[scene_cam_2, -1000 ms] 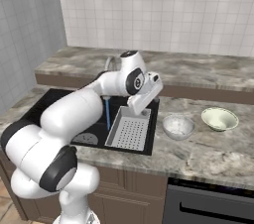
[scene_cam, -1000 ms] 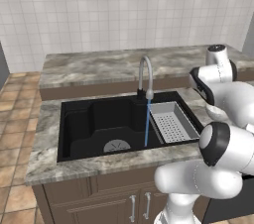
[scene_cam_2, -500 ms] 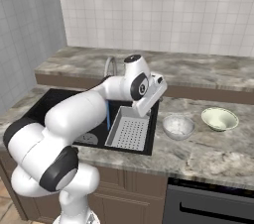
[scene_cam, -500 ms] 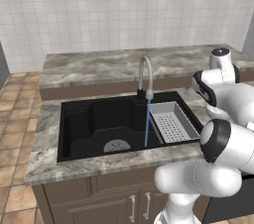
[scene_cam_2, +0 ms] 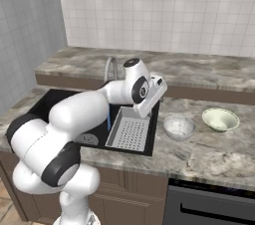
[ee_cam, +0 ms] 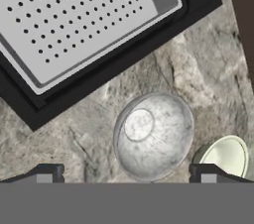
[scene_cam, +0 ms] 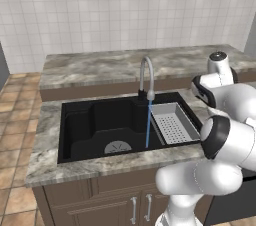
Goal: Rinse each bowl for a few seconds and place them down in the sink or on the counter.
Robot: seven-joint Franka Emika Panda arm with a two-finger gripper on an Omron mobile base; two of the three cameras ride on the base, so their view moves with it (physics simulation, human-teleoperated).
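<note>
The gripper (ee_cam: 126,174) hangs wide open and empty above the grey bowl (ee_cam: 153,137), which stands on the counter (ee_cam: 89,134) just beside the right edge of the sink (scene_cam_2: 152,145). The cream bowl (scene_cam_2: 220,119) sits on the counter farther from the sink, past the grey bowl. Water runs from the faucet (scene_cam: 145,76) into the sink, beside the perforated tray (scene_cam: 173,123).

Black sink (scene_cam: 85,125) set in marbled counter (scene_cam: 115,65); round drain (scene_cam: 118,147) near its front. Curved faucet (scene_cam: 146,77) at the far rim runs a thin blue stream (scene_cam: 148,122). Perforated grey tray (scene_cam: 173,122) occupies the sink's right side.
</note>
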